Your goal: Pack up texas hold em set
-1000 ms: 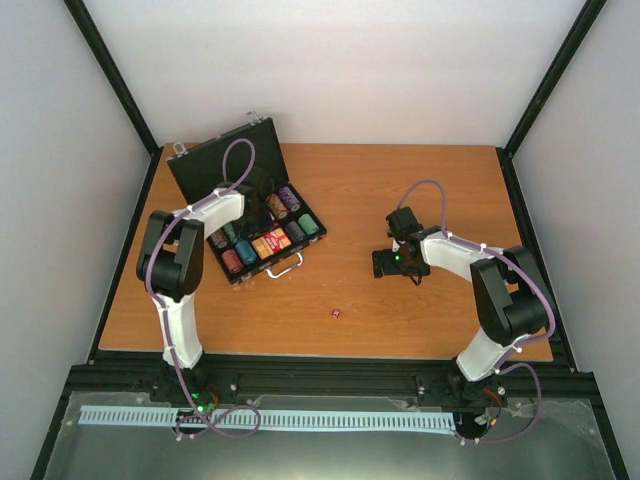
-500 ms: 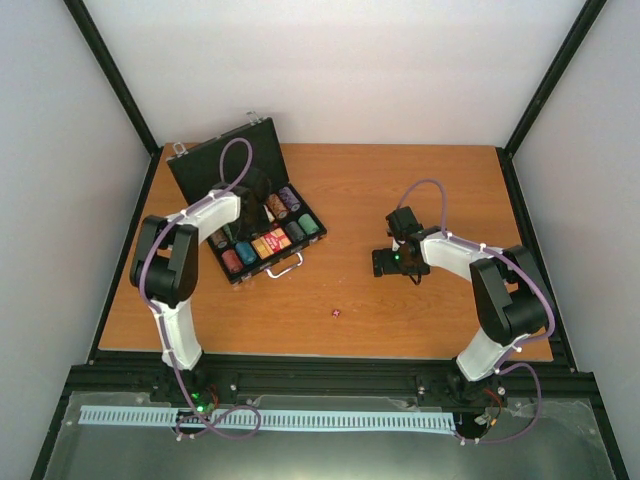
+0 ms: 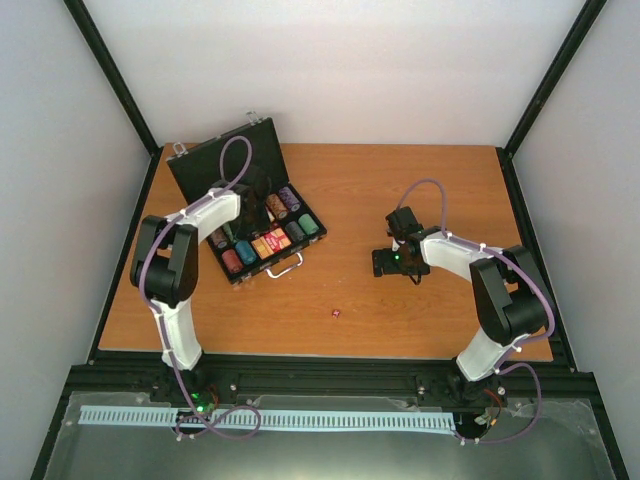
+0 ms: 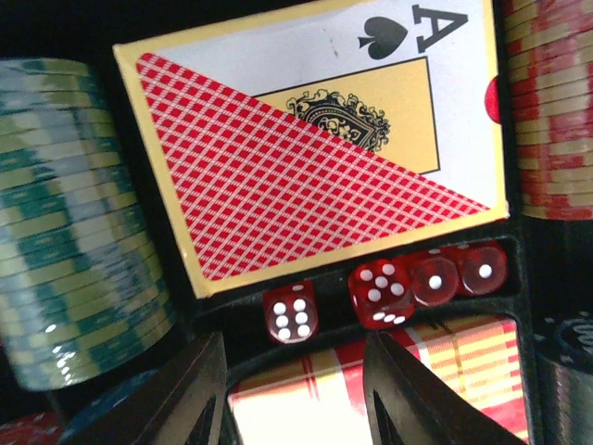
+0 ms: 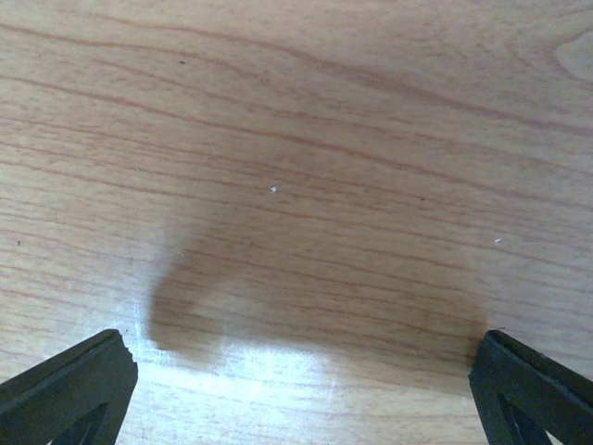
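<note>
Case [image 3: 208, 172]: black, open, at the far-left of the tabletop [image 3: 420, 190], lid [image 3: 232, 155] raised on the far side, handle [image 3: 286, 267] on the near edge; long axis runs from near-left to far-right. Contents, by the left wrist view: chip stacks [image 4: 74, 222] filling the side wells, green at left and red at right; one card box [image 4: 315, 148] showing an ace of spades, lying flat in the middle well; four red dice [image 4: 382, 292] in a row in the narrow slot just below it, the leftmost a little apart from the other three; a second card box below the slot. Left hand [image 4: 296, 399]: over the case, just beside the dice slot, fingers moderately parted, holding nothing. One die [image 3: 336, 313] not yet packed: alone on the tabletop, well apart from the case, to its right and nearer the arm bases. Right hand [image 5: 306, 389]: low over bare wood, fingers spread wide, empty. Relation governing the next move, as judged: the loose die lies to the left of the right hand and toward the bases, and that hand is clearly nearer to it than the left one.
</note>
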`<state>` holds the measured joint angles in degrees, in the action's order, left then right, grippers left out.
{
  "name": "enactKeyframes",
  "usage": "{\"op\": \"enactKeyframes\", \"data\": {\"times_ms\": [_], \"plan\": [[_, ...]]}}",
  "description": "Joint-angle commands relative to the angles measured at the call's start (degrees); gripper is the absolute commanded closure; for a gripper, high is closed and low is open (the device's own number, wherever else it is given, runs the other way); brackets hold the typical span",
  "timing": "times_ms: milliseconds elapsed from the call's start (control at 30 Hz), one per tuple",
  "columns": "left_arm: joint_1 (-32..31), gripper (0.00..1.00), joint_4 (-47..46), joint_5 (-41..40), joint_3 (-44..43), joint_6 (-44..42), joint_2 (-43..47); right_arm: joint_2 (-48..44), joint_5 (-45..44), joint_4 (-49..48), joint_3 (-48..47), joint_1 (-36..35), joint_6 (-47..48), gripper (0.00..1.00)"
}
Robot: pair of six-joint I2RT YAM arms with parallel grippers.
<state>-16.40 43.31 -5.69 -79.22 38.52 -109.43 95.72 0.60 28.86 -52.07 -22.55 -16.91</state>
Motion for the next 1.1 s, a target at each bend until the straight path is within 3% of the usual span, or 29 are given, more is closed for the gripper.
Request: {"op": "enactKeyframes", "data": {"times_ms": [0,433,733,933,1000,1067], "plan": [[0.5,0.55,-0.34,0.81,-3.15,-0.99,-2.76,4.4,2.99,1.1,2.76,-0.03,-0.14,0.0],[0.5,0.55,1.78,-4.7,-2.73,-2.92,-3.89,4.55,2.85,1.04,2.81,-0.04,-0.11,0.0],[0.5,0.53,2.33,-3.66,-3.73,-3.34,-0.36,4.61,3.15,0.85,2.67,-0.04,-0.05,0.0],[-0.98,0.4,3.89,0.4,-4.32,-4.43,5.77,4.13,2.97,0.85,2.81,-0.04,-0.2,0.0],[-2.97,0.27,4.25,1.77,-3.19,-5.2,7.75,4.08,2.63,0.82,2.7,-0.04,-0.35,0.0],[-7.1,0.24,4.65,3.37,-1.93,-6.99,9.09,3.97,2.06,0.95,2.33,-0.04,-0.45,0.0]]}}
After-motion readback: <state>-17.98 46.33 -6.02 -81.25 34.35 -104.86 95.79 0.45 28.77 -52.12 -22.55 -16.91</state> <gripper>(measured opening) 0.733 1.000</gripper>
